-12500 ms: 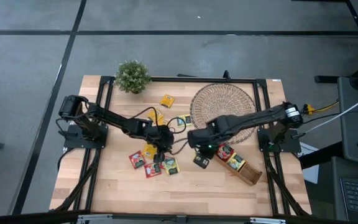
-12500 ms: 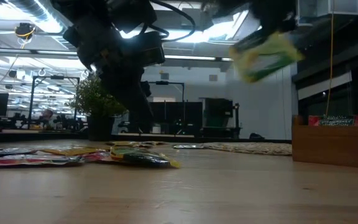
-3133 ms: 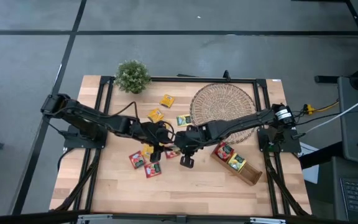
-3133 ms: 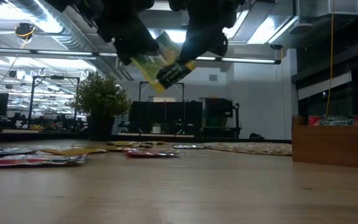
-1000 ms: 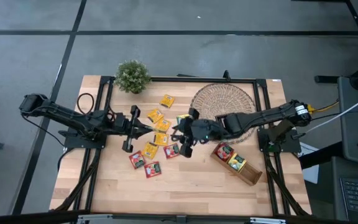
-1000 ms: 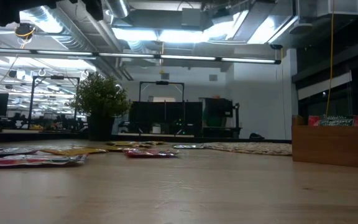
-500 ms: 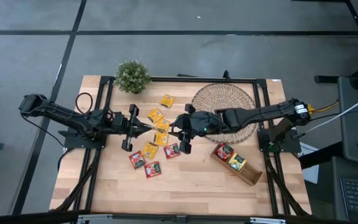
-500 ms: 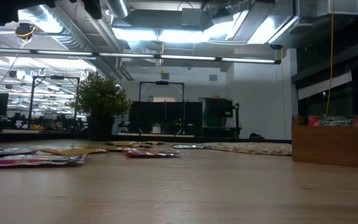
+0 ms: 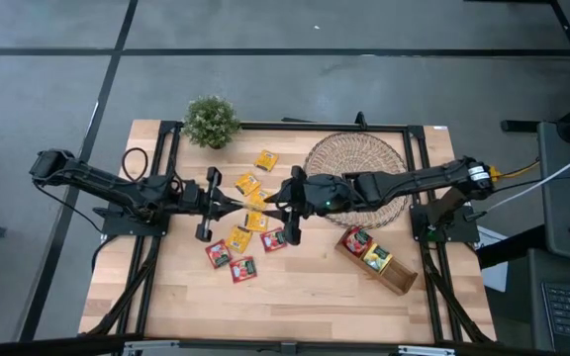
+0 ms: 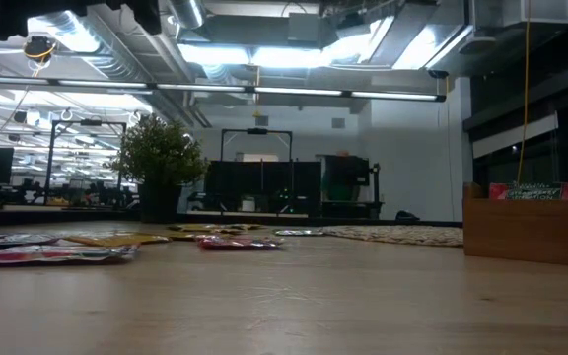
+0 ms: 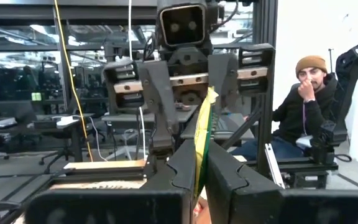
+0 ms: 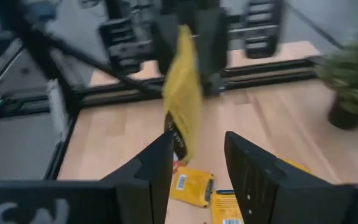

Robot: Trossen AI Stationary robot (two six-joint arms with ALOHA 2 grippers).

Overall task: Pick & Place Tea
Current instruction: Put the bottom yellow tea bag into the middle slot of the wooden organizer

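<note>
Grippers face each other above the middle of the table (image 9: 295, 297), tips nearly meeting. Compared with one second earlier, the right arm has stretched further left, bringing the right gripper (image 9: 283, 203) up to the left one, while the left arm holds the same pose. The left gripper (image 9: 236, 204) is clamped on a yellow sachet (image 11: 201, 146), held edge-on in the air between the two arms. The right gripper's fingers (image 12: 151, 165) stand apart, the sachet just beyond them, not gripped.

Count on the table, high view: about eight loose sachets (image 9: 243, 269), yellow and red, left of centre; one round woven mat (image 9: 356, 163); one wooden tray (image 9: 389, 272) holding two sachets; one potted plant (image 9: 211, 121).
</note>
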